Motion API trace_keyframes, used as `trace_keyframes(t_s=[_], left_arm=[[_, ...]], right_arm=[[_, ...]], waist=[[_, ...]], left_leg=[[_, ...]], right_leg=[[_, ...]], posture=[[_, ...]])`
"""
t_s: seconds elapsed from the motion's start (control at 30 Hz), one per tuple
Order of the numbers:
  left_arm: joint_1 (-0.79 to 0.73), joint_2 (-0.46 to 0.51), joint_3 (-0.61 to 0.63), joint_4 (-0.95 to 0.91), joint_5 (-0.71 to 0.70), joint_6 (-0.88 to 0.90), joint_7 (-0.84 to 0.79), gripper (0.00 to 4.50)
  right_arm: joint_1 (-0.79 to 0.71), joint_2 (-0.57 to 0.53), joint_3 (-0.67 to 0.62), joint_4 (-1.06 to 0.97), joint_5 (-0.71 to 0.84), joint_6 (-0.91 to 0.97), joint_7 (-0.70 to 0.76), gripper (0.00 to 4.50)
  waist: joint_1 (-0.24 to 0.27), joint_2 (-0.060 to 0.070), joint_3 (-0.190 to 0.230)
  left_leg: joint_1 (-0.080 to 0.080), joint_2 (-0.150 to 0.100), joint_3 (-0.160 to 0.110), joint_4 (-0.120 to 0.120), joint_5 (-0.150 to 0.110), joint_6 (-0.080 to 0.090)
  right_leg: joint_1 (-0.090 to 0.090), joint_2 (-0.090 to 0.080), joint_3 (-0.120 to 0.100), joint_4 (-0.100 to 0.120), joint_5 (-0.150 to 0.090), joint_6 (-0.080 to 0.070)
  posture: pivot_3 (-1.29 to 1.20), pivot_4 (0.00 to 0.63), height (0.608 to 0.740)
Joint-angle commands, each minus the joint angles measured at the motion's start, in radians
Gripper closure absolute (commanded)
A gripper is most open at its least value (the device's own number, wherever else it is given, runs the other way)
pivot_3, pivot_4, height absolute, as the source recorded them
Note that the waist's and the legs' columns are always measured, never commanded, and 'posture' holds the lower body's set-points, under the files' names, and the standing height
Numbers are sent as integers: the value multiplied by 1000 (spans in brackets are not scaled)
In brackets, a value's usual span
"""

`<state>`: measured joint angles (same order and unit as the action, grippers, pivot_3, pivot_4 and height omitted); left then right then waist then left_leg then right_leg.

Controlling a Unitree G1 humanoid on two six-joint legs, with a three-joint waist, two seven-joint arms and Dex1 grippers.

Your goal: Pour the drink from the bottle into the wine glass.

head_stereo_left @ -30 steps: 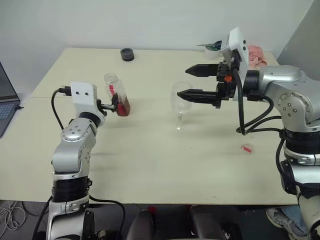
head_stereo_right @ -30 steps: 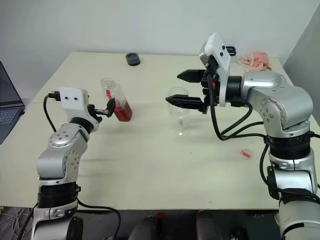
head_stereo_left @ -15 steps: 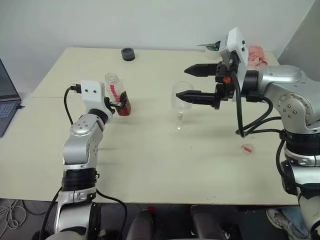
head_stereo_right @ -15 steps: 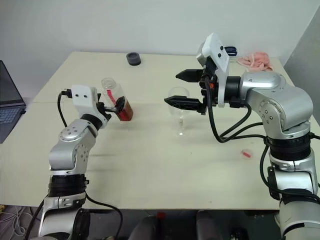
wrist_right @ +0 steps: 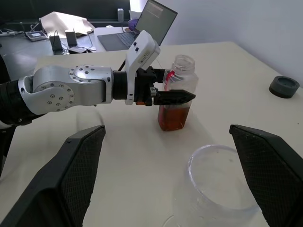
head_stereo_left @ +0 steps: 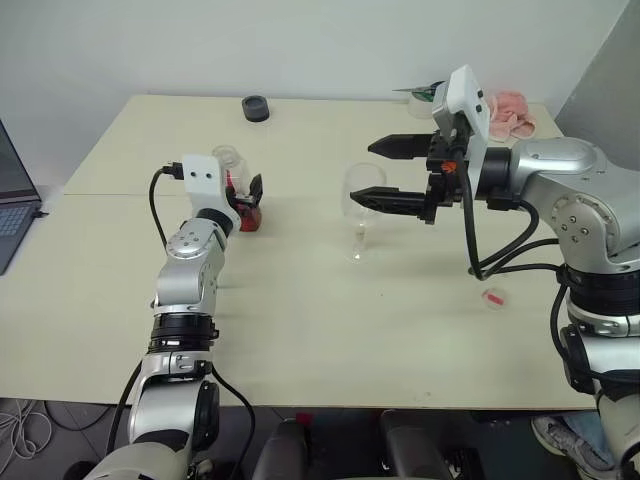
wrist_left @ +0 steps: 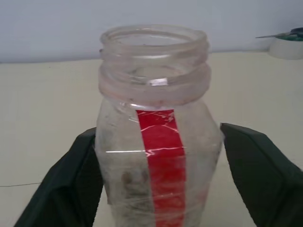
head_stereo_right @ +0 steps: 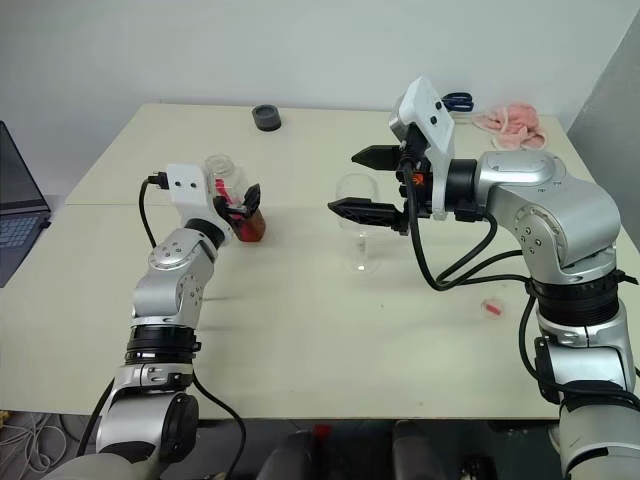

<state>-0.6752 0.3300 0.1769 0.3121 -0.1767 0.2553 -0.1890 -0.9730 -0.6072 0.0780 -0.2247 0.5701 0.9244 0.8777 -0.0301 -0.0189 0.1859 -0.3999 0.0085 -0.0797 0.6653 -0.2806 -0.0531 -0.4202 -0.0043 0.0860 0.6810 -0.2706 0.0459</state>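
The bottle (wrist_left: 156,142) stands upright on the table (head_stereo_left: 300,320) at the left, uncapped, with a red label strip. The amber drink (wrist_right: 173,118) fills its lower part. My left gripper (head_stereo_left: 246,194) is closing on the bottle, one black finger at each side. The wine glass (head_stereo_left: 360,218) stands upright mid-table and looks empty. My right gripper (head_stereo_left: 373,172) hovers open above the level of the glass's rim, pointing left. In the right wrist view the glass rim (wrist_right: 218,177) lies between its wide-spread fingers (wrist_right: 80,170) without touching them.
A black round lid (head_stereo_left: 255,107) sits at the table's far edge. A pink cloth (head_stereo_left: 510,108) and a tape roll (head_stereo_left: 425,97) lie at the back right. A small red object (head_stereo_left: 493,297) rests on the table near my right arm. A laptop (head_stereo_left: 10,200) stands off the left edge.
My left gripper pushed forward around the bottle, and its fingers began to close from wide open toward the bottle's sides. The right gripper stayed in place, open.
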Motion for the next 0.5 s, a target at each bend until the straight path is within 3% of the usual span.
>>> trace_keyframes(t_s=[0.03,0.1,0.33,0.5], left_arm=[[-15,18,6,-33,4,-47,-21,2180],[-7,40,-1,-69,8,-65,-53,2650],[-56,145,-135,-197,123,-140,-181,2673],[-150,213,-277,-158,282,-244,-254,2675]], right_arm=[[18,-19,-42,-25,0,-9,-22,0],[91,-41,-86,8,-34,-90,-31,0],[500,-102,-258,-67,-19,-319,50,0],[640,-69,-273,-207,-15,-397,11,0]], waist=[[0,0,0],[1,0,0],[12,-2,0],[1,-2,0]], left_leg=[[0,0,0,0,0,0],[-1,0,0,0,0,0],[-2,0,0,-1,0,0],[0,-4,1,1,1,1]], right_leg=[[0,0,0,0,0,0],[0,0,-1,-1,0,0],[0,-1,-1,-2,0,0],[1,2,1,1,0,0]], posture=[[0,150,740],[0,150,740],[0,150,740],[0,150,740]])
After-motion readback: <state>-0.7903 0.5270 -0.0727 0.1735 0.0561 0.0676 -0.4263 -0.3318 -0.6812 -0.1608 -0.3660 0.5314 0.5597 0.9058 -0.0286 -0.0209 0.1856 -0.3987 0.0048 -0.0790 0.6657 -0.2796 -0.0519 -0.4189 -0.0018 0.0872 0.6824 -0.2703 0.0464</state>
